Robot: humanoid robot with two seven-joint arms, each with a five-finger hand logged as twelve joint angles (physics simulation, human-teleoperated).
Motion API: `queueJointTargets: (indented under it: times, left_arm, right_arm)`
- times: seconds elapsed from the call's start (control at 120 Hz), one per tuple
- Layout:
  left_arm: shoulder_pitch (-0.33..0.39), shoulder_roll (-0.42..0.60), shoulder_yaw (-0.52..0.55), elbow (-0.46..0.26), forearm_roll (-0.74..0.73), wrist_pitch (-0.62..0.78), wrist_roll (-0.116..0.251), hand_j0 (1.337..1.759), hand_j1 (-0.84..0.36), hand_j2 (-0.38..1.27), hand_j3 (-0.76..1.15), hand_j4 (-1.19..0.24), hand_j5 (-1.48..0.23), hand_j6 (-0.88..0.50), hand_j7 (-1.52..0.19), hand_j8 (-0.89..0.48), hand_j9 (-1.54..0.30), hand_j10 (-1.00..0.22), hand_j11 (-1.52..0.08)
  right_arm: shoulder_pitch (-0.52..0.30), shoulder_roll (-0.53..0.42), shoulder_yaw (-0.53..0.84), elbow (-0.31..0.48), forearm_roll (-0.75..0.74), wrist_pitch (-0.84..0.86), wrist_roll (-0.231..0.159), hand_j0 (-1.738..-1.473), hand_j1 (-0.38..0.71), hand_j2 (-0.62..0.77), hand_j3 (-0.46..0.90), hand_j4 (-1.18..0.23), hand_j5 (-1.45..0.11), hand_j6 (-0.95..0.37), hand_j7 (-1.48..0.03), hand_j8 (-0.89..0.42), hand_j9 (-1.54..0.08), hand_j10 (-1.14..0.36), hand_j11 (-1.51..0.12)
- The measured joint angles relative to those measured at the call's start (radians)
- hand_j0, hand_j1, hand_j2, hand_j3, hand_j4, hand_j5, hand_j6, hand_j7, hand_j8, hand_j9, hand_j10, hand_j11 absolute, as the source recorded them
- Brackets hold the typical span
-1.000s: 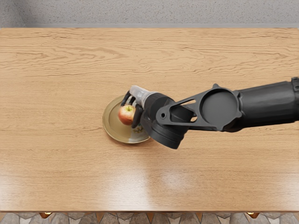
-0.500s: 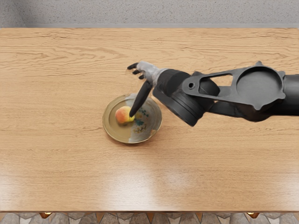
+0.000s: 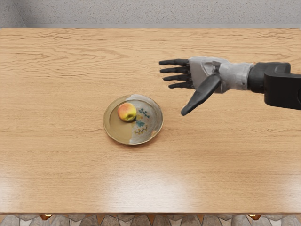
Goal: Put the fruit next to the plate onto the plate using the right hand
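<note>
Release is what we read here. One second ago the right robot hand (image 3: 197,77) was closed around the small round red-and-yellow fruit (image 3: 127,112) just above the round olive-gold ceramic plate (image 3: 151,128). Half a second ago it was already rising, with the fingers opening. Now the robot hand is well apart from the plate, to the right and a little farther back, above the light wooden tabletop (image 3: 70,165). It is wide: four dark fingers are spread and point to the left, the thumb hangs down toward the near side, and it holds nothing. Only the right arm shows, coming in from the right edge.

The fruit lies on the plate, in its far-left part, and touches nothing else. It did not follow the hand. Between the last two pictures it seems to have settled slightly, but it stays inside the rim. So we judge that the placing step is done, and what remains is only to take the arm away.

The fruit is mostly yellow-orange, with a red blush on its far left side. It may be an apple or a peach; we cannot tell which. To its right the plate has a paler grey area with small blue-green marks.
</note>
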Motion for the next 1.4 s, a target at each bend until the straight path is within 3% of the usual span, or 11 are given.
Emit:
queueJointTargets:
  times: [0.15, 0.267, 0.392, 1.4]
  left_arm:
    - [0.0, 0.0, 0.0, 0.0, 0.0, 0.0, 0.0, 1.658, 0.06, 0.05, 0.0, -0.24, -0.32, -0.24, -0.32, -0.24, -0.32, -0.24, -0.32]
    - [0.0, 0.0, 0.0, 0.0, 0.0, 0.0, 0.0, 1.658, 0.06, 0.05, 0.0, -0.24, -0.32, -0.24, -0.32, -0.24, -0.32, -0.24, -0.32]
    - [0.0, 0.0, -0.001, 0.0, 0.0, 0.0, 0.0, 1.658, 0.06, 0.05, 0.0, -0.24, -0.32, -0.24, -0.32, -0.24, -0.32, -0.24, -0.32]
    - [0.0, 0.0, 0.0, -0.002, 0.0, -0.001, 0.0, 1.658, 0.06, 0.05, 0.0, -0.25, -0.32, -0.25, -0.32, -0.24, -0.32, -0.24, -0.32]
  right_arm:
    - [-0.155, -0.101, 0.114, -0.083, 0.191, 0.245, 0.0, -1.658, -0.29, -0.01, 0.0, -0.05, -0.07, -0.05, -0.07, -0.05, -0.07, -0.05, -0.07]
    - [-0.221, -0.137, 0.137, -0.169, 0.298, 0.303, 0.0, -1.658, -0.29, -0.01, 0.0, -0.05, -0.07, -0.05, -0.07, -0.05, -0.07, -0.05, -0.07]
    - [-0.26, -0.154, 0.144, -0.207, 0.344, 0.323, 0.0, -1.658, -0.29, -0.01, 0.0, -0.05, -0.06, -0.05, -0.06, -0.05, -0.06, -0.05, -0.06]
    - [-0.28, -0.16, 0.148, -0.227, 0.364, 0.332, 0.0, -1.658, -0.29, -0.01, 0.0, -0.05, -0.06, -0.04, -0.06, -0.05, -0.06, -0.05, -0.06]
